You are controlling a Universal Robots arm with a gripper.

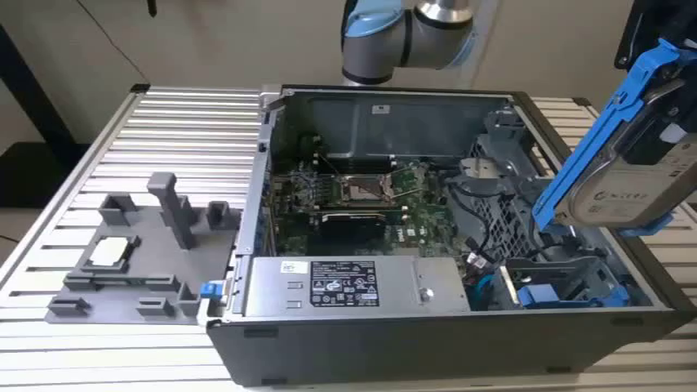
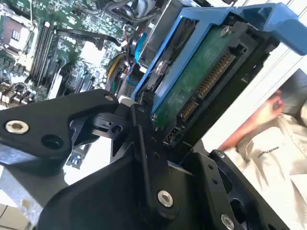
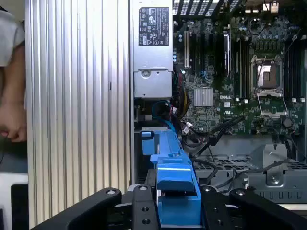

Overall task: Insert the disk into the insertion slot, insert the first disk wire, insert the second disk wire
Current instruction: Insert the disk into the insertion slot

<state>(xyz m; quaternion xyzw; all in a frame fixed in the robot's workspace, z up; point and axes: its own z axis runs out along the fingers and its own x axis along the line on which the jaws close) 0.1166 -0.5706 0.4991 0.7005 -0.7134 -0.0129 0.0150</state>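
Fixture tray [image 1: 130, 261] sits at the exterior view's left on the ribbed table [image 1: 163, 122]. Moving across we reach the open computer case [image 1: 436, 343], with its power-supply box [image 1: 343, 286] along the near wall and the motherboard [image 1: 360, 200] behind it. Further right, the insertion slot [image 1: 566, 269] lies low in the grey drive cage, loose cables [image 1: 479, 273] bunched just beside its mouth. Above it, at the exterior view's right, hangs the disk [image 1: 637, 171], steeply tilted and well clear of the slot. The gripper [image 3: 176, 206] is clamped on the disk's blue carrier, fingers [image 3: 144, 211] pressing either side in the first wrist view. The second wrist view shows the green circuit board [image 2: 196, 81] and its connector row turned towards the camera. Nothing is seated yet. To my eye the job now is alignment — bring that tilt down until the carrier sits square with the bay, and keep the connector end where wires can reach it. Come in slowly, too, so the carrier doesn't catch the cage lip or pinch those cables. The hold looks narrow and on plastic — a sideways knock could twist the drive.
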